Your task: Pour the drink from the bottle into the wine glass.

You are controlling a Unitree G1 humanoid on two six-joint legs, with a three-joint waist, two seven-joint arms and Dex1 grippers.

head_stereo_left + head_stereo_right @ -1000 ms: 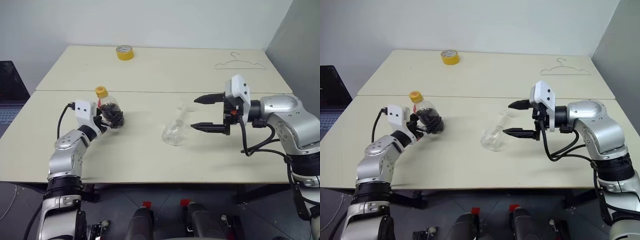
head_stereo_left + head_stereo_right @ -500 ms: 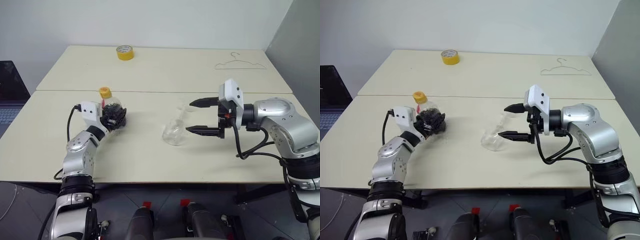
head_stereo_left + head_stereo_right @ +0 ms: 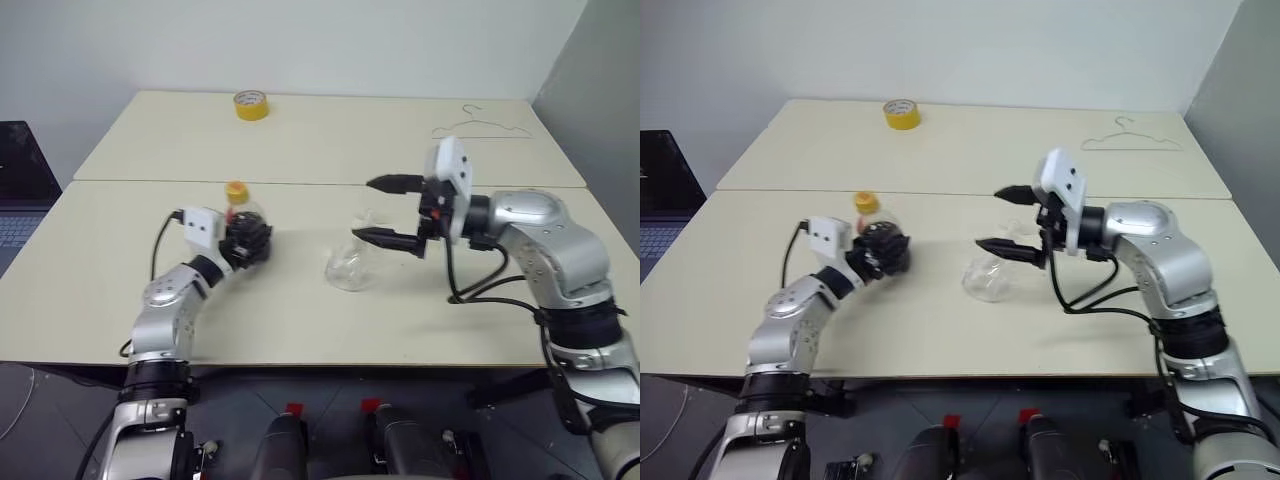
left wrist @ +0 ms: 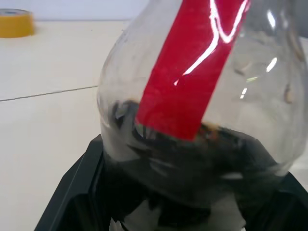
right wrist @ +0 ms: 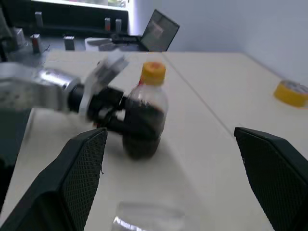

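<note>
So the wine glass (image 3: 350, 262) lies tipped over mid-surface (image 3: 300, 320), and the wide-open right end effector (image 3: 388, 212) hovers right above it. It probably needs to go to the bottle's yellow cap and close on it. The left end effector (image 3: 250, 243) grips the capped bottle (image 3: 243, 225), and it has slid that toward the glass since a second ago.
</note>
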